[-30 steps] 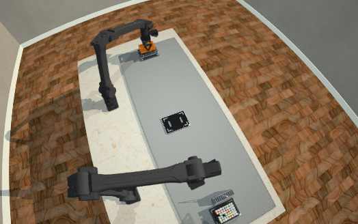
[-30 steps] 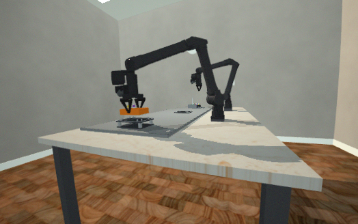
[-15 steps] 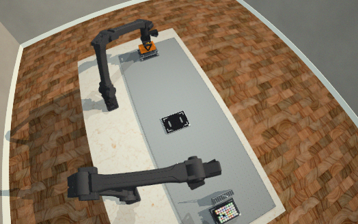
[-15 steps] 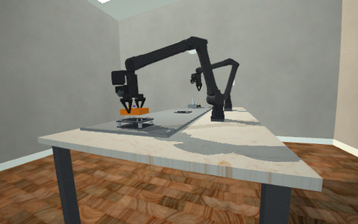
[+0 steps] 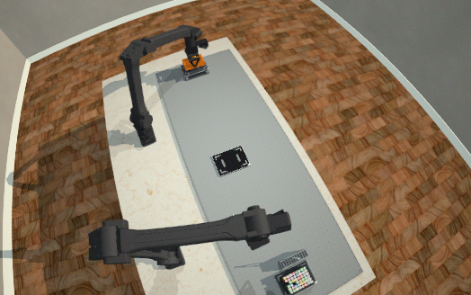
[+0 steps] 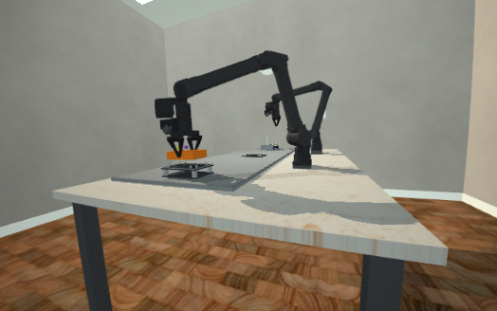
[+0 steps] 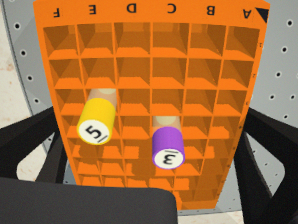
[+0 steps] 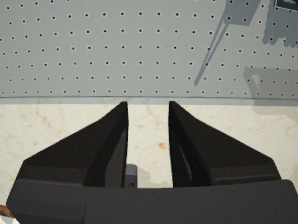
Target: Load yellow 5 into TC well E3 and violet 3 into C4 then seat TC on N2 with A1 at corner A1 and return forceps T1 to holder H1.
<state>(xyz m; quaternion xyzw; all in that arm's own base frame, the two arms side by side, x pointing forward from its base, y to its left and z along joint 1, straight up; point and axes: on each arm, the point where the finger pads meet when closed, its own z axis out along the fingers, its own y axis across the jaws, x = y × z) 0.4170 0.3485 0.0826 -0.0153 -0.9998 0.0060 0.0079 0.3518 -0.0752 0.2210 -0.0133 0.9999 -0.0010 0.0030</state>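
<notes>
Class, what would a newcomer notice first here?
The bright orange tube carrier, held above the raised nest. Next, the yellow-capped vial and violet-capped vial standing in it. Two dark arms rise from the table's same long side.

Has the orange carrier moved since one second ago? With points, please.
No, no visible shift: in the exterior view, the carrier (image 5: 186,66) (image 6: 193,155) (image 7: 150,89) hangs above the nest (image 5: 196,75) (image 6: 194,173) as before.
</notes>
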